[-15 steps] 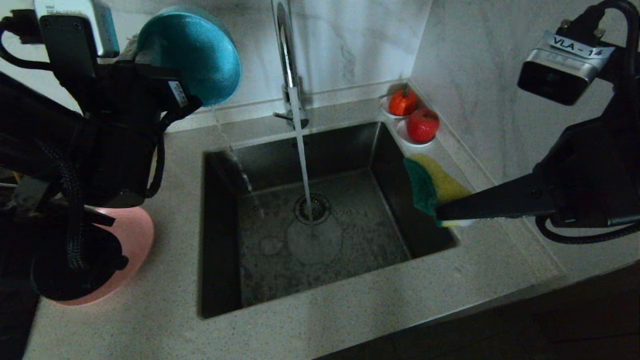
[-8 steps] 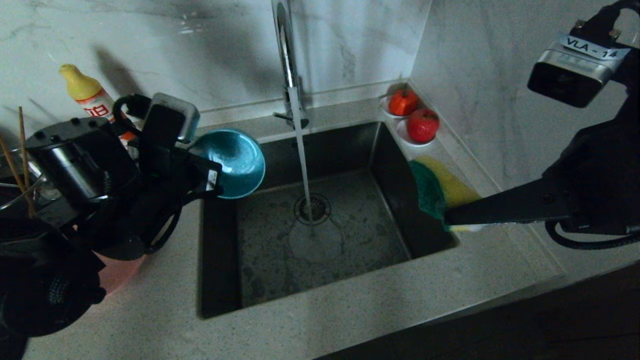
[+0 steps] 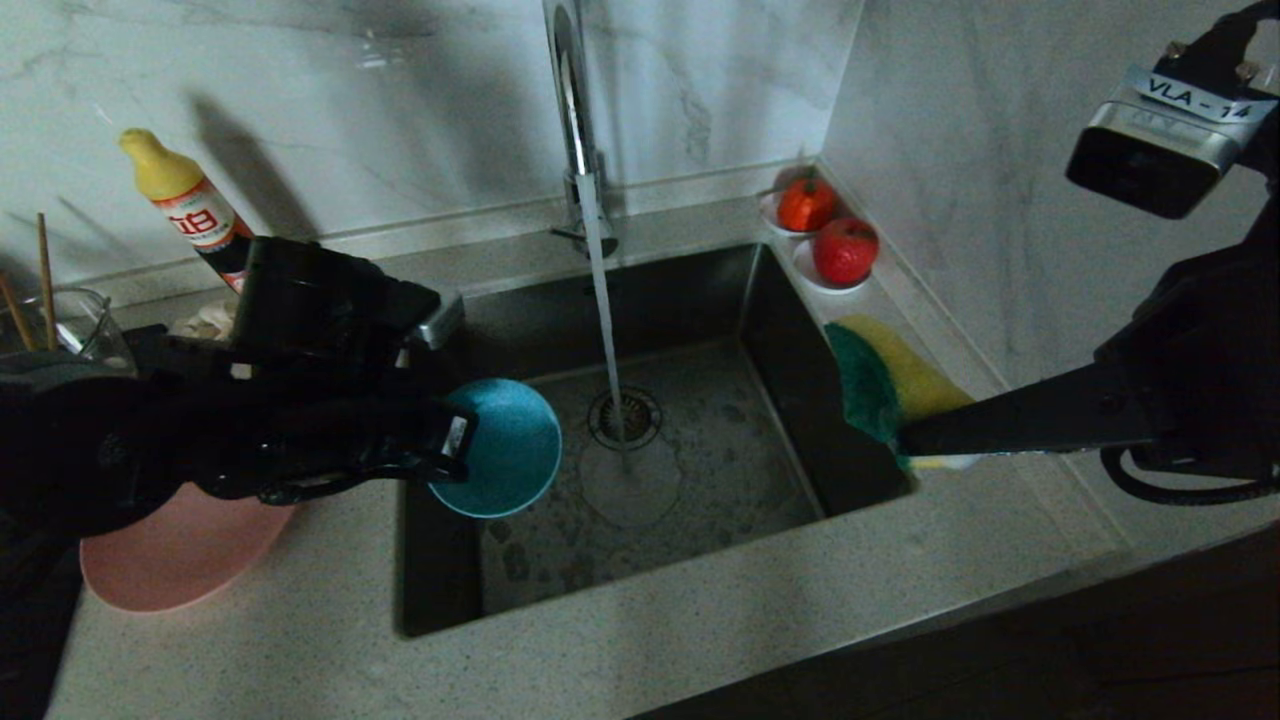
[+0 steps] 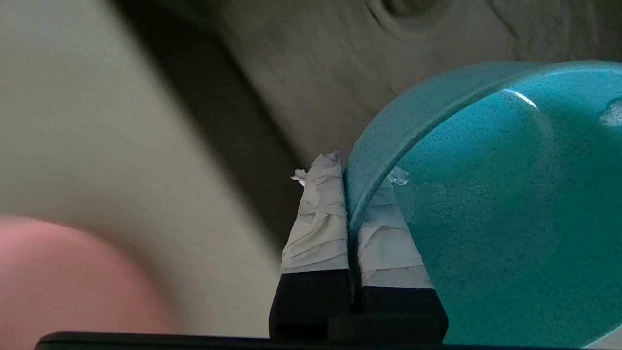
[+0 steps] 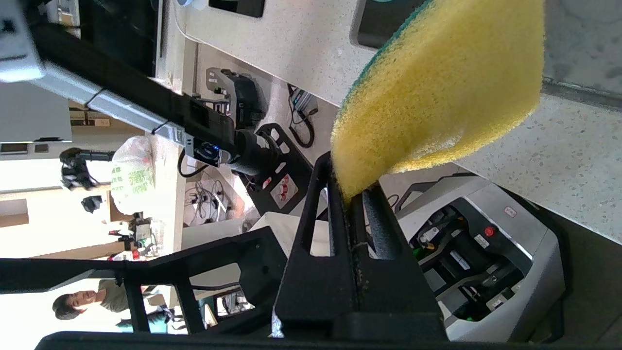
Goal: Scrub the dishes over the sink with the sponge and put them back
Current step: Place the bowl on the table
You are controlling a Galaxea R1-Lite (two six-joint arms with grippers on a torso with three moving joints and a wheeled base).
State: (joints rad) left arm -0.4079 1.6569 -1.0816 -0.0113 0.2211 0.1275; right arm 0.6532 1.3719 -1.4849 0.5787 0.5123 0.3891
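My left gripper point(image 3: 450, 440) is shut on the rim of the teal bowl point(image 3: 505, 447), one taped finger inside and one outside point(image 4: 357, 167). The bowl point(image 4: 486, 194) is held open side up, somewhat tilted, over the left side of the sink point(image 3: 700, 500). The pink plate point(image 3: 180, 550) lies on the counter left of the sink, partly under my left arm. My right gripper point(image 3: 905, 440) is shut on the sponge point(image 3: 885, 385), held above the sink's right rim with its green face toward the basin. The sponge's yellow side point(image 5: 437, 87) sticks out past the closed jaws point(image 5: 352, 189).
Water runs from the tap point(image 3: 572, 120) onto the drain point(image 3: 625, 418). Two saucers with red fruit point(image 3: 825, 235) stand in the back right corner by the marble wall. A yellow-capped bottle point(image 3: 190, 215), a beige cloth wad point(image 3: 205, 320) and a glass pot point(image 3: 60, 320) stand at the back left.
My left arm has brought the bowl down from high at the back left to low over the sink's left side, rolling the wrist. The right gripper and sponge have barely moved.
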